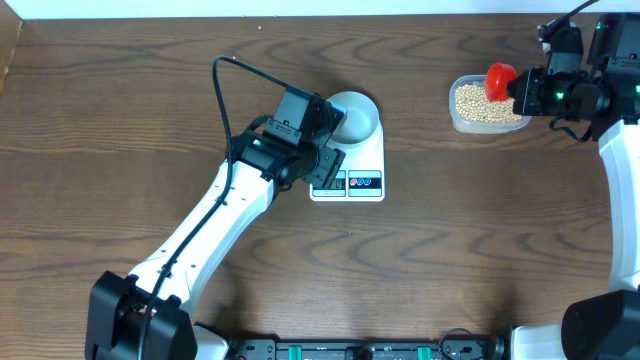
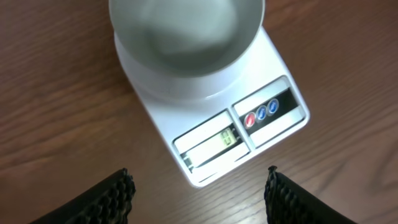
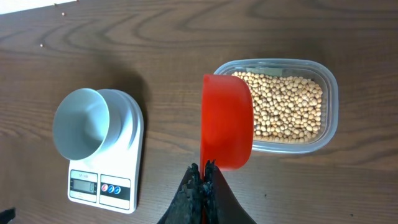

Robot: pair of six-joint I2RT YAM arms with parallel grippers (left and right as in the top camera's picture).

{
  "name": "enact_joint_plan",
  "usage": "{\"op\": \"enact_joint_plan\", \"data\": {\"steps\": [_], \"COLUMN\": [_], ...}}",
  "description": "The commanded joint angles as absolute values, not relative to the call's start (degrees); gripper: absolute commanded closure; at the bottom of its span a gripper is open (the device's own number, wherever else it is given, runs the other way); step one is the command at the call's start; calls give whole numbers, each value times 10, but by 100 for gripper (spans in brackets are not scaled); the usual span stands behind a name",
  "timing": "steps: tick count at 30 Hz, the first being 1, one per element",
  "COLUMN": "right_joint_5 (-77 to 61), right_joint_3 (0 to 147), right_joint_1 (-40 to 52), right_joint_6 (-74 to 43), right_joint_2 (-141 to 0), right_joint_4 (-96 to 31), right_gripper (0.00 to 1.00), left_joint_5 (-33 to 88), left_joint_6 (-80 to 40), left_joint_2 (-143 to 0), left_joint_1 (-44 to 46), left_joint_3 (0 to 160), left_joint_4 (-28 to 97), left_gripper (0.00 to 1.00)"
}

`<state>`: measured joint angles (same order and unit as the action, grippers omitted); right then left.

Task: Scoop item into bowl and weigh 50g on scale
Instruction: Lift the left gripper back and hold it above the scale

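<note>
The pale bowl (image 1: 356, 116) stands empty on the white scale (image 1: 366, 160); both also show in the left wrist view, bowl (image 2: 186, 37) and scale (image 2: 273, 68), and in the right wrist view, bowl (image 3: 81, 123) and scale (image 3: 127, 152). The tan beans (image 1: 480, 103) fill a clear tub (image 3: 329, 106) at the far right; the beans show in the right wrist view (image 3: 286, 112). My left gripper (image 2: 199, 196) is open, just in front of the scale's display. My right gripper (image 3: 204, 177) is shut on a red scoop (image 3: 227, 121), held over the tub's left end (image 1: 499, 79).
The scale's display (image 2: 227, 138) and its coloured buttons (image 2: 261, 114) face my left gripper. The left arm (image 1: 215, 225) stretches across the table's middle-left. Bare wooden table (image 1: 480, 250) lies between scale and tub.
</note>
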<state>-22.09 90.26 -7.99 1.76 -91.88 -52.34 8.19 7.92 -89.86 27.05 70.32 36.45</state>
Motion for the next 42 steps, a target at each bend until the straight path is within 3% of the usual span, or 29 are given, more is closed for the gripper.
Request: {"op": "enact_joint_plan", "data": {"steps": [1, 6, 8, 10, 33, 42], "right_joint_5": [-223, -223, -223, -222, -209, -109], "right_joint_3": [910, 910, 910, 910, 911, 911], "right_joint_1": [-82, -82, -82, -82, -82, -82], "right_joint_6": [24, 25, 29, 29, 29, 54], "right_joint_2": [-914, -915, -915, -915, -915, -920], "right_joint_4": [-523, -518, -519, -519, -529, -484], "right_gripper": [99, 99, 99, 99, 99, 99], "left_joint_5": [53, 53, 53, 53, 53, 53], "left_joint_6": [135, 135, 135, 135, 135, 135], "left_joint_2": [-889, -889, -889, -889, -889, -889], "left_joint_1": [269, 269, 269, 269, 269, 269], "left_joint_3": [705, 705, 705, 705, 705, 705], "left_joint_4": [371, 371, 371, 371, 371, 371], "left_gripper": [29, 28, 9, 1, 0, 0]}}
